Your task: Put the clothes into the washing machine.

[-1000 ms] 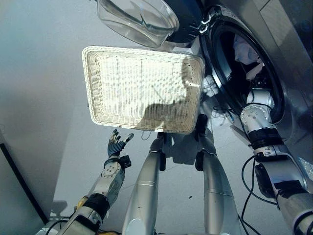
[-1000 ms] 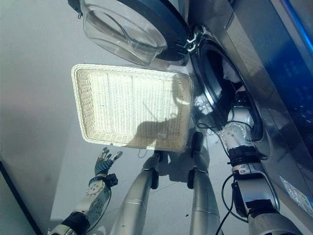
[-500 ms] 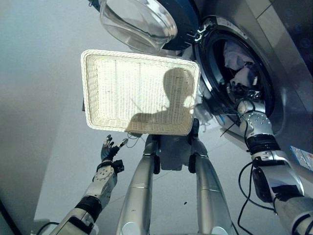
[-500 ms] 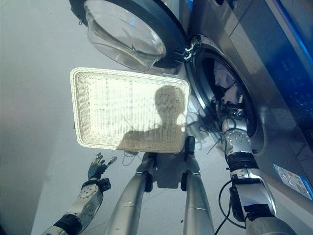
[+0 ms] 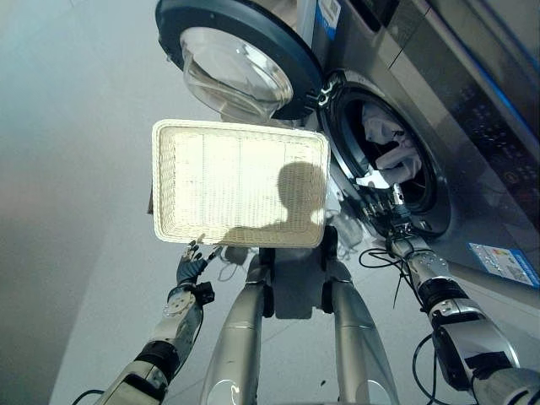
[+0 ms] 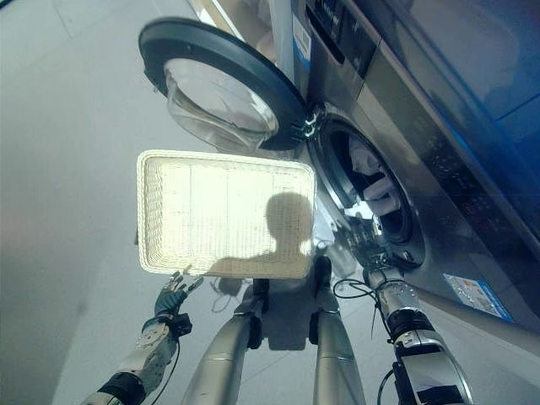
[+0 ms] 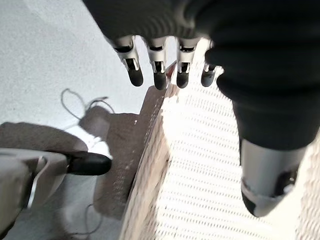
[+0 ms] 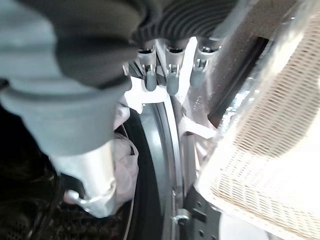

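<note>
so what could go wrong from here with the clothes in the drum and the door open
The clothes sit near the drum mouth, so some could hang over the rim and catch when the door shuts. The right hand is at the opening's lower rim, where it could snag cloth as it withdraws. The left hand is close to the basket edge and might nudge it.

Silver-grey arms, dark ribbed covers, dark-tipped silver fingers [image 7: 159,75].

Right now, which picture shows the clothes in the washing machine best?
The left eye view: the white clothes sit in plain sight inside the washing machine. The right eye view shows them too, smaller. The right wrist view catches a pale bit past the fingers. The left wrist view faces the basket.
</note>
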Motion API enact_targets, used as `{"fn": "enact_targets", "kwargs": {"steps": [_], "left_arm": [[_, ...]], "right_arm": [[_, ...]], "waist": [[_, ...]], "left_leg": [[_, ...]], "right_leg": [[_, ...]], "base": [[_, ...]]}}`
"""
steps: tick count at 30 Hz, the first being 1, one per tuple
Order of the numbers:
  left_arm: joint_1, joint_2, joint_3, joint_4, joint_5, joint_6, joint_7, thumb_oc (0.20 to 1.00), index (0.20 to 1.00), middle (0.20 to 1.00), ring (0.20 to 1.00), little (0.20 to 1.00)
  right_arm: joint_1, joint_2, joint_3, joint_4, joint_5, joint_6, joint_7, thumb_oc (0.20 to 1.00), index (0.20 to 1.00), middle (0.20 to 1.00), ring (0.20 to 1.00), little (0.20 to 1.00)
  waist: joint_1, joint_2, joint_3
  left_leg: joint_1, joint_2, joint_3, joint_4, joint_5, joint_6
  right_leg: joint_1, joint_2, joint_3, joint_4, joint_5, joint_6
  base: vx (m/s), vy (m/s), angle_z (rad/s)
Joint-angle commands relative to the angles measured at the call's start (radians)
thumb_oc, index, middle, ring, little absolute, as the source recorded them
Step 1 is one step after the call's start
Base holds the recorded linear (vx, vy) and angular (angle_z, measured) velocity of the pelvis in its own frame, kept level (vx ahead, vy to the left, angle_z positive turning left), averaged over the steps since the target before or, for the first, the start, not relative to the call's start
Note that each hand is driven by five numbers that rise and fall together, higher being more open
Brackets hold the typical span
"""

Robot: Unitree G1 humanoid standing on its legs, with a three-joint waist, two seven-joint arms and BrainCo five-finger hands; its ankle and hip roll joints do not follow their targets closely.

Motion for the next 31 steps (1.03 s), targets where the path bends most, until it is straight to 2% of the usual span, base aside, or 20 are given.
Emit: {"fn": "enact_targets", "kwargs": {"steps": [1,3,4,6,7,10,13,14,15,19,23,26,31], "left_arm": [[0.043,-0.008,0.05,0.058,0.016,0.035,-0.13,1.0,1.0,1.0,1.0,1.0],[0.054,-0.009,0.065,0.092,0.036,0.049,-0.163,1.0,1.0,1.0,1.0,1.0],[0.071,-0.014,0.073,0.123,0.057,0.048,-0.181,1.0,1.0,1.0,1.0,1.0],[0.074,-0.014,0.073,0.124,0.058,0.046,-0.183,1.0,1.0,1.0,1.0,1.0],[0.103,-0.028,0.087,0.182,0.105,0.052,-0.198,1.0,1.0,1.0,1.0,1.0],[0.114,-0.039,0.09,0.208,0.128,0.059,-0.204,1.0,1.0,1.0,1.0,1.0],[0.133,-0.05,0.091,0.264,0.163,0.072,-0.262,1.0,1.0,1.0,1.0,1.0],[0.136,-0.052,0.089,0.272,0.17,0.071,-0.272,1.0,1.0,1.0,1.0,1.0],[0.15,-0.061,0.082,0.296,0.186,0.088,-0.318,1.0,1.0,1.0,1.0,1.0],[0.176,-0.073,0.081,0.345,0.222,0.094,-0.378,1.0,1.0,1.0,1.0,1.0],[0.199,-0.084,0.088,0.382,0.258,0.117,-0.432,1.0,1.0,1.0,1.0,1.0],[0.21,-0.087,0.102,0.393,0.272,0.138,-0.451,1.0,1.0,1.0,1.0,1.0],[0.225,-0.095,0.107,0.395,0.302,0.158,-0.466,1.0,1.0,1.0,1.0,1.0]], "right_arm": [[0.085,0.01,-0.048,0.034,-0.029,0.013,0.062,1.0,1.0,1.0,1.0,1.0],[0.129,0.032,-0.06,0.065,-0.032,-0.001,0.07,1.0,1.0,1.0,1.0,1.0],[0.163,0.046,-0.071,0.093,-0.044,-0.008,0.074,1.0,1.0,1.0,1.0,1.0],[0.166,0.047,-0.071,0.093,-0.045,-0.008,0.076,1.0,1.0,1.0,1.0,1.0],[0.225,0.062,-0.095,0.151,-0.144,-0.014,0.081,1.0,1.0,1.0,1.0,1.0],[0.257,0.071,-0.096,0.176,-0.201,-0.023,0.076,1.0,1.0,1.0,1.0,1.0],[0.309,0.083,-0.075,0.242,-0.42,-0.052,0.064,1.0,1.0,1.0,1.0,1.0],[0.315,0.086,-0.073,0.251,-0.448,-0.055,0.064,1.0,1.0,1.0,1.0,1.0],[0.346,0.096,-0.039,0.285,-0.563,-0.061,0.059,1.0,1.0,1.0,1.0,1.0],[0.385,0.099,-0.003,0.328,-0.728,-0.062,0.063,1.0,1.0,1.0,1.0,1.0],[0.429,0.102,0.066,0.358,-0.964,-0.069,0.065,1.0,1.0,1.0,1.0,1.0],[0.455,0.106,0.13,0.359,-1.126,-0.081,0.103,1.0,1.0,1.0,1.0,1.0],[0.471,0.112,0.218,0.339,-1.266,-0.095,0.138,1.0,1.0,1.0,1.0,1.0]], "waist": [[0.023,0.014,-0.019],[0.022,0.004,-0.031],[0.024,-0.002,-0.058],[0.024,-0.002,-0.057],[0.029,-0.008,-0.114],[0.032,-0.009,-0.146],[0.035,-0.012,-0.206],[0.034,-0.012,-0.213],[0.036,-0.015,-0.247],[0.033,-0.019,-0.292],[0.024,-0.025,-0.349],[0.014,-0.031,-0.378],[0.008,-0.043,-0.397]], "left_leg": [[0.151,-0.009,0.026,-0.05,-0.037,-0.04],[0.219,-0.003,0.026,-0.072,-0.038,-0.044],[0.249,-0.001,0.02,-0.089,-0.041,-0.045],[0.256,-0.001,0.02,-0.093,-0.039,-0.045],[0.315,0.009,0.017,-0.137,-0.041,-0.051],[0.354,0.014,0.015,-0.174,-0.036,-0.053],[0.426,0.022,0.005,-0.249,-0.021,-0.058],[0.436,0.022,0.002,-0.258,-0.019,-0.059],[0.47,0.024,-0.002,-0.284,-0.014,-0.059],[0.51,0.021,-0.009,-0.294,-0.022,-0.054],[0.547,0.016,-0.011,-0.279,-0.049,-0.045],[0.573,0.009,-0.01,-0.262,-0.075,-0.037],[0.596,-0.004,-0.019,-0.225,-0.111,-0.027]], "right_leg": [[0.132,0.026,-0.049,0.055,-0.106,0.04],[0.2,0.013,-0.048,0.029,-0.097,0.049],[0.232,0.007,-0.045,0.011,-0.095,0.054],[0.239,0.007,-0.046,0.006,-0.094,0.054],[0.304,0.009,-0.047,-0.028,-0.098,0.057],[0.346,0.014,-0.051,-0.051,-0.102,0.058],[0.421,0.026,-0.058,-0.089,-0.114,0.058],[0.431,0.028,-0.06,-0.095,-0.115,0.057],[0.467,0.032,-0.069,-0.112,-0.119,0.053],[0.511,0.04,-0.07,-0.133,-0.124,0.046],[0.553,0.048,-0.06,-0.144,-0.135,0.038],[0.584,0.055,-0.049,-0.15,-0.146,0.031],[0.619,0.065,-0.031,-0.168,-0.15,0.023]], "base": [[0.06,-0.02,0.21],[0.12,-0.027,0.18],[0.12,-0.02,0.02],[0.12,-0.013,0.08],[0.16,-0.015,0.07],[0.16,-0.032,0.06],[0.14,-0.035,0.03],[0.19,-0.023,0.09],[0.14,-0.007,0.07],[0.11,0.014,0.06],[0.08,0.02,-0.01],[0.03,-0.005,0.0],[0.0,-0.039,-0.05]]}}
